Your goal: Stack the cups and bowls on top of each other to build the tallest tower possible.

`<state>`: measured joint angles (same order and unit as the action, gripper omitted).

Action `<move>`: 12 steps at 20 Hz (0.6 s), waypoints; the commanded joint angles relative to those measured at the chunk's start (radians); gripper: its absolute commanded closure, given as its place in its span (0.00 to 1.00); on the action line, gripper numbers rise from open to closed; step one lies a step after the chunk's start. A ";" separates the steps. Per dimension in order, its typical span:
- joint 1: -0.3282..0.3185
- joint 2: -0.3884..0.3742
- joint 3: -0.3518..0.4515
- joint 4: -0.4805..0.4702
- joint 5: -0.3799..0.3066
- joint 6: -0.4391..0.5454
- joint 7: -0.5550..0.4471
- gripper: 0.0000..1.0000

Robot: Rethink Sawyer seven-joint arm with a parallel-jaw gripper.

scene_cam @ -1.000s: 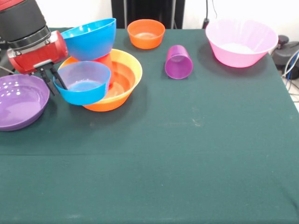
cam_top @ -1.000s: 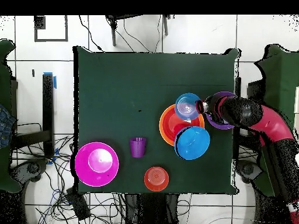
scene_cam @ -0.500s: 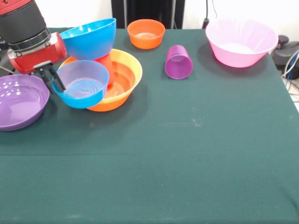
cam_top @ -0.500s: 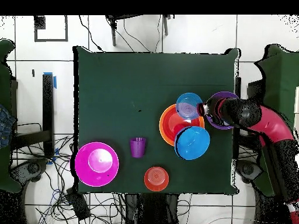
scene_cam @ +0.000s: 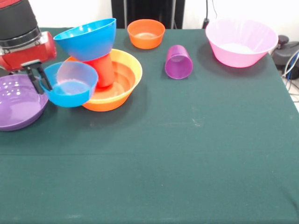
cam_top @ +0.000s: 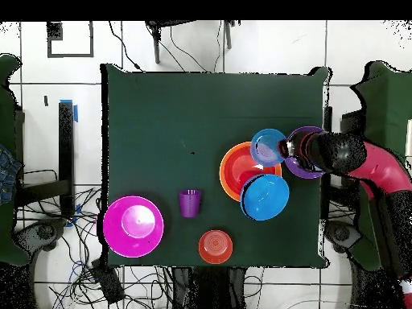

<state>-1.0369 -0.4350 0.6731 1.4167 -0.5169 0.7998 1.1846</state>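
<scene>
My gripper (scene_cam: 40, 83) (cam_top: 282, 148) is shut on the rim of the small blue bowl (scene_cam: 70, 88) (cam_top: 266, 147). It holds the bowl between the tower and the purple bowl (scene_cam: 16, 102) (cam_top: 302, 169). The tower is the large orange bowl (scene_cam: 122, 74) (cam_top: 233, 170) with a red cup (scene_cam: 102, 70) standing in it and the large blue bowl (scene_cam: 88, 38) (cam_top: 266, 197) tilted on top. A purple cup (scene_cam: 178, 61) (cam_top: 190, 203) lies on its side at mid table. The small orange bowl (scene_cam: 145, 32) (cam_top: 215, 246) and the pink bowl (scene_cam: 240, 42) (cam_top: 133, 226) stand apart.
The green cloth table (scene_cam: 177, 154) (cam_top: 161, 129) ends just left of the purple bowl in the front view. Cables and dark gear (scene_cam: 286, 56) lie past the table's right edge.
In the front view my gripper has carried the small blue bowl leftward, toward the purple bowl. The rest has stayed put.
</scene>
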 commanded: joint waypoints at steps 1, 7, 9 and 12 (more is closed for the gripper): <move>0.043 -0.010 -0.085 -0.069 -0.087 0.092 -0.097 1.00; 0.038 -0.014 -0.090 -0.074 -0.085 0.102 -0.114 1.00; 0.036 -0.015 -0.090 -0.072 -0.084 0.103 -0.123 1.00; 0.031 -0.009 -0.080 -0.055 -0.073 0.097 -0.137 1.00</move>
<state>-1.0398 -0.4597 0.6375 1.3832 -0.5228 0.8000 1.1846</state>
